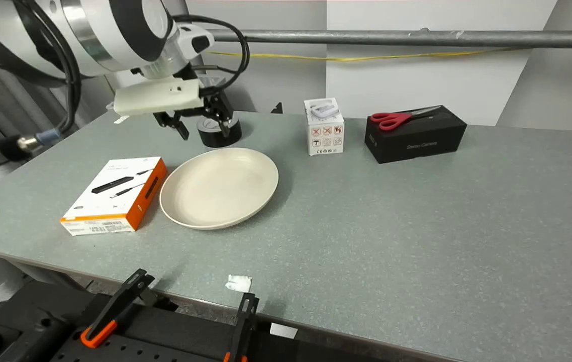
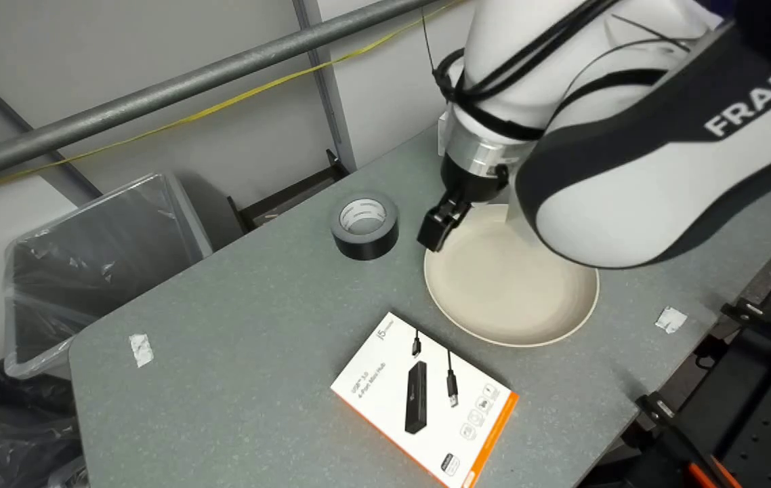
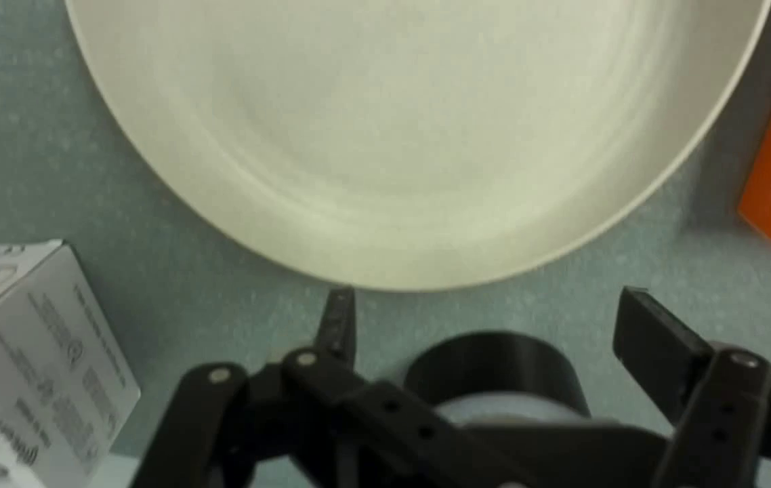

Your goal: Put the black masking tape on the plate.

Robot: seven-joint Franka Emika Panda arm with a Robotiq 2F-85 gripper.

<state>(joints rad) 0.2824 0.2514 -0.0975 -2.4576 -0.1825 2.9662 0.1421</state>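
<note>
Grey tabletop (image 1: 391,226) before pale wall panels (image 1: 437,83), with a metal pipe (image 1: 406,37) and a yellow cord (image 1: 346,59) running across behind the gripper (image 1: 204,132). We list from left to right, as seen in an exterior view.

Orange-edged box (image 1: 115,191), white-topped, lying flat: left of the gripper and lower in the view.

Gripper, black: raised above the tabletop, jaws standing wide apart.

Black masking tape (image 2: 366,245), one roll, hollow side up: on the tabletop near the gripper, partly behind it; in the wrist view we find it between the jaws.

Plate (image 1: 219,188), cream-white, round, shallow: below the gripper in the view, near the tape.

White box (image 1: 325,128), upright: right of the gripper.

Scissors (image 1: 391,120), red-handled, lying on a black box (image 1: 416,141) that we read as "Stereo Camera": well right of the gripper.
</note>
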